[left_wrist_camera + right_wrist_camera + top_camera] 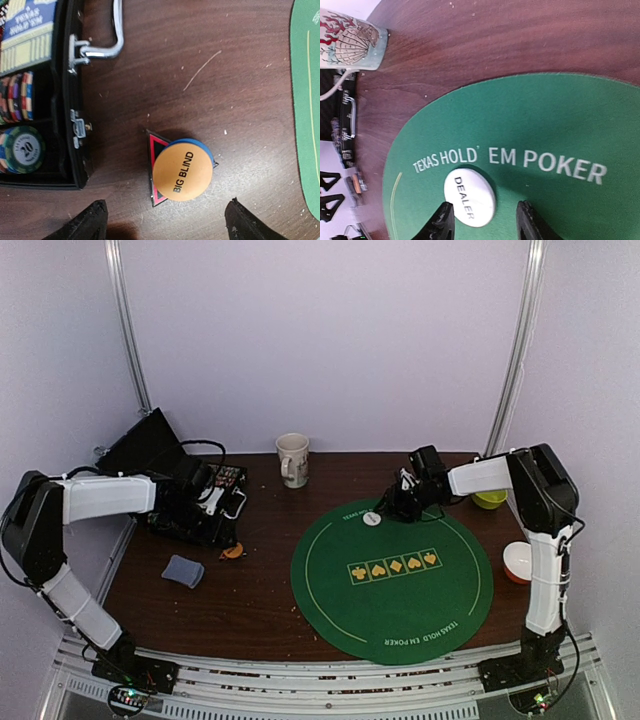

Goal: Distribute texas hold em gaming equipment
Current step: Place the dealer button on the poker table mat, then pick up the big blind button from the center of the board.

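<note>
Two pincers show, both with fingers spread. Your left pincer hangs over the orange BIG BLIND button, which lies on the tabletop near the chip case. Your right pincer straddles the white DEALER button on the green mat; whether it touches the button is unclear.

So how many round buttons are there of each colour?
Orange button: 1
Blue button: 1, peeking out under the orange one
White button: 1
Total: 3
</note>
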You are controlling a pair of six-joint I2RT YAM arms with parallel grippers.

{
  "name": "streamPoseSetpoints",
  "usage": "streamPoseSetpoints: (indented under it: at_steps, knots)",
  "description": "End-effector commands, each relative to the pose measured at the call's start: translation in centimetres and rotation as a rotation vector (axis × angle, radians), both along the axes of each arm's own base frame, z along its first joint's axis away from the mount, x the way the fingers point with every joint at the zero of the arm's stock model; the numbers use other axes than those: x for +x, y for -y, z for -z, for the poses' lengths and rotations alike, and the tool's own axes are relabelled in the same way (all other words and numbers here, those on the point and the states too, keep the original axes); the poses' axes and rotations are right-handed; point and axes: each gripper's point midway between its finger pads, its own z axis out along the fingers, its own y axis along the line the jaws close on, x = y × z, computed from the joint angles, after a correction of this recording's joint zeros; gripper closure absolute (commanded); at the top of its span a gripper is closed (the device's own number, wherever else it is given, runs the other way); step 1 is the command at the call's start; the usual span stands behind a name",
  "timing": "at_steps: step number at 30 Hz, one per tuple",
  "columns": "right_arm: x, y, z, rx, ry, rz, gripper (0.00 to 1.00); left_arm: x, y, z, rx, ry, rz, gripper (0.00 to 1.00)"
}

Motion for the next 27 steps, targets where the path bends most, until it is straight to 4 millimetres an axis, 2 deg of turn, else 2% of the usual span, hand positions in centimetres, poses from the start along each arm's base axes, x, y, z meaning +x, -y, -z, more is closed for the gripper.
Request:
streamPoseSetpoints:
  at_steps: [1,4,10,14,15,17,22,25,27]
  knots:
    - [-0.3,1.4,-3.0,-0.192,0.08,-0.021,0.53,0.8,1.3,0.2,-0.036,0.003,0.019,0.17]
    - [-0.7,1.2,-4.0,-0.248,0.108,-0.045,0.52,1.0,1.9,0.6,-0.056,-0.003,0.035,0.2]
    - [-1.2,-0.4,-5.6,-0.283,0.151,-0.089,0.51,1.1,1.8,2.4,-0.04,-0.034,0.029,0.23]
    - [-1.5,-2.5,-6.8,-0.306,0.194,-0.117,0.51,1.9,2.0,2.7,-0.036,-0.016,0.027,0.23]
    - [-1.8,-3.6,-7.0,-0.306,0.205,-0.147,0.51,2.2,2.1,2.7,-0.037,-0.009,0.026,0.23]
    - [-2.7,-7.2,-8.2,-0.229,0.236,-0.227,0.51,2.5,2.2,2.9,-0.041,-0.006,0.024,0.23]
    - [-6.2,-17.8,-10.7,0.161,0.256,-0.394,0.53,2.1,3.0,3.5,-0.085,-0.024,0.045,0.29]
    - [-7.2,-22.7,-10.5,0.327,0.201,-0.427,0.57,2.0,3.1,3.7,-0.096,-0.025,0.044,0.39]
    - [-7.6,-25.4,-10.1,0.383,0.181,-0.448,0.58,2.0,3.1,3.9,-0.097,-0.029,0.044,0.42]
